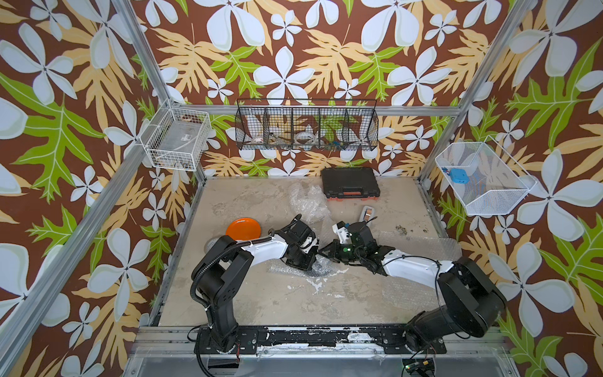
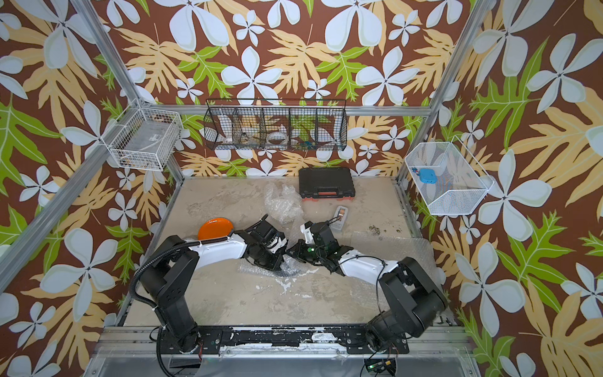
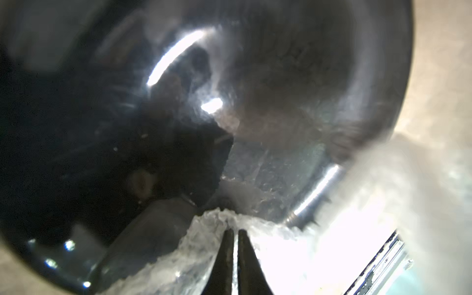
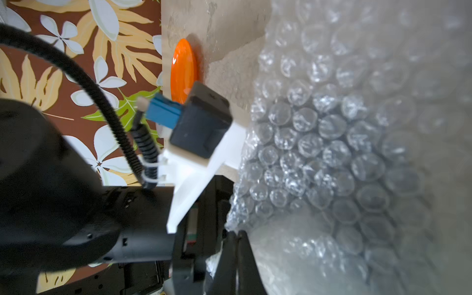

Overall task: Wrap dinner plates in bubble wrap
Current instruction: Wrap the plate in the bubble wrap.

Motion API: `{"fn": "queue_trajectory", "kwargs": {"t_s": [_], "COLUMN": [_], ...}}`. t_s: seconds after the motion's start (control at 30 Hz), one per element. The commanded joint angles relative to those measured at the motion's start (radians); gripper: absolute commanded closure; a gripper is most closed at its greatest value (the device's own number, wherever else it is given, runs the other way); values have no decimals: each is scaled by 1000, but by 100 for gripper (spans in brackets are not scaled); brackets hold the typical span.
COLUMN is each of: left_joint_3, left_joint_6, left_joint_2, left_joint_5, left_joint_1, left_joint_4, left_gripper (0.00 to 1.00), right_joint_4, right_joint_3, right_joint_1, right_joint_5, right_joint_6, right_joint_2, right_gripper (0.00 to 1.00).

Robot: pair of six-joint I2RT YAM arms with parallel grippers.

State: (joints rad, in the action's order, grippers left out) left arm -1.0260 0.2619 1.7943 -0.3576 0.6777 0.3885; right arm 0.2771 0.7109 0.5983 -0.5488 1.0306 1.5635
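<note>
Step in hand: folding bubble wrap [image 4: 332, 127] over the black plate [image 3: 89, 153], mid-table. Left gripper [image 3: 233, 231] is clamped shut on a wrap edge lying over the plate, jaws nearly touching. Right gripper [image 4: 236, 233] is also closed, and the wrap edge meets its tips, so probably pinched. The two grippers sit close together, left at 9 o'clock of the right. In both top views the plate is mostly hidden under the arms, with only a dark patch under the wrap [image 1: 318, 271].

Orange plate [image 1: 243, 227] lies bare at 10 o'clock of the table [image 1: 261, 303]. Cream plate not made out. Spare flat sheet [image 1: 424, 248] lies at 3 o'clock, crumpled wad [image 1: 306, 199] at 12, toolbox [image 1: 350, 182] at 1.

Progress looks early: first plate only partly covered. Next move likely needs both flaps drawn across the plate face, overlapped, then released without springing back. Risk: thin film slips from the pinch or drags the plate.
</note>
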Motion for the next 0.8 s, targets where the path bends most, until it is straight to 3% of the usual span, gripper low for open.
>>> {"fn": "queue_trajectory", "kwargs": {"t_s": [0.0,0.27,0.47,0.6,0.77], "left_joint_3": [18,10,13,59,99], "left_joint_6": [8,85,217,275,285], "left_joint_2": [-12,-170,-207,-149,-77], "left_joint_5": [20,29,-156,-196,-185], "left_joint_1": [-4,-51,-64,-51,-50], "left_joint_4": [37,25,-84,-165,-197], "left_gripper": [91,89,74,87,90], "right_joint_4": [124,151,182,186,201], "right_joint_3": [10,-13,-46,-42,-28], "right_joint_1": [11,16,17,17,20], "right_joint_5": [9,61,61,57,36], "right_joint_6": [56,93,118,131,151], "right_joint_2": [69,190,210,202,193], "right_gripper": [100,100,100,100,100]}}
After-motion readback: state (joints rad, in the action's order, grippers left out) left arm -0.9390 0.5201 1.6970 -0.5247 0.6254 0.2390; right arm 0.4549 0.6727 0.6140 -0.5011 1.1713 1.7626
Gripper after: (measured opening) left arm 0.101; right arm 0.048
